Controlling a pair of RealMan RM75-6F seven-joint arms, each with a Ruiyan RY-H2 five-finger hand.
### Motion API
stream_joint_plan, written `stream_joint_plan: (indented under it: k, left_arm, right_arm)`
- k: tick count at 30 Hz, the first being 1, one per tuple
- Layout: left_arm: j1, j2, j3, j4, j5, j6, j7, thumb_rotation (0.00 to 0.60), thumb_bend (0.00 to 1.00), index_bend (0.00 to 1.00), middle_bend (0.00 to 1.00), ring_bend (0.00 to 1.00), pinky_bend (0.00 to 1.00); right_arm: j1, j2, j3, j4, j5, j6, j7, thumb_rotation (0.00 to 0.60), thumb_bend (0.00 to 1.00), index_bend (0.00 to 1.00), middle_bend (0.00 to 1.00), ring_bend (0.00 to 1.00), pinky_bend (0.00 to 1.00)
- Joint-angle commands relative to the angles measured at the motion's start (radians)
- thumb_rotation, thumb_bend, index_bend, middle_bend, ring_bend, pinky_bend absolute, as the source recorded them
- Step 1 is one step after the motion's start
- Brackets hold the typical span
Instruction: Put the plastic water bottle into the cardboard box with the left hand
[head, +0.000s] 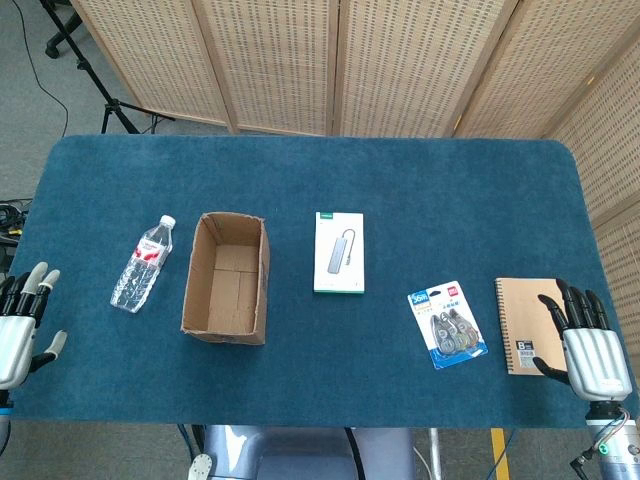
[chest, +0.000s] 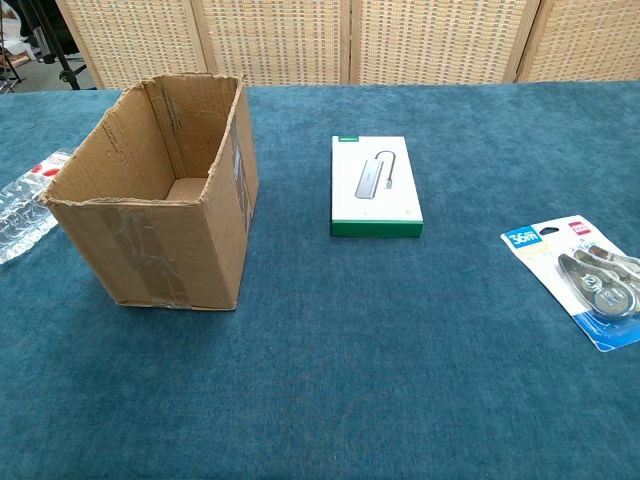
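Observation:
A clear plastic water bottle (head: 143, 263) with a white cap and red label lies on its side on the blue table, just left of the open cardboard box (head: 226, 277). In the chest view the bottle (chest: 27, 205) shows partly at the left edge, beside the box (chest: 160, 195), whose inside holds nothing. My left hand (head: 22, 320) hovers at the table's front left corner, fingers spread and holding nothing, well below and left of the bottle. My right hand (head: 583, 342) is at the front right, fingers apart, over a notebook's edge. Neither hand shows in the chest view.
A white boxed USB hub (head: 339, 251) lies right of the cardboard box. A blister pack of correction tape (head: 447, 324) and a brown spiral notebook (head: 524, 322) lie at the front right. Wicker screens (head: 340, 60) stand behind the table.

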Motion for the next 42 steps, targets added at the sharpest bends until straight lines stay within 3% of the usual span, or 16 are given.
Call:
stream_joint_plan:
  k: [1, 42]
  left_arm:
    - [0.0, -0.002, 0.001, 0.0, 0.001, 0.0, 0.003, 0.6, 0.33, 0.07, 0.0, 0.0, 0.0]
    - [0.009, -0.028, -0.027, -0.016, -0.035, 0.028, 0.011, 0.6, 0.33, 0.07, 0.0, 0.0, 0.0]
  right_arm:
    - [0.001, 0.0, 0.0, 0.002, 0.001, -0.002, 0.001, 0.6, 0.14, 0.15, 0.0, 0.0, 0.0]
    - [0.005, -0.001, -0.003, 0.002, -0.002, -0.008, 0.001, 0.6, 0.14, 0.15, 0.0, 0.0, 0.0]
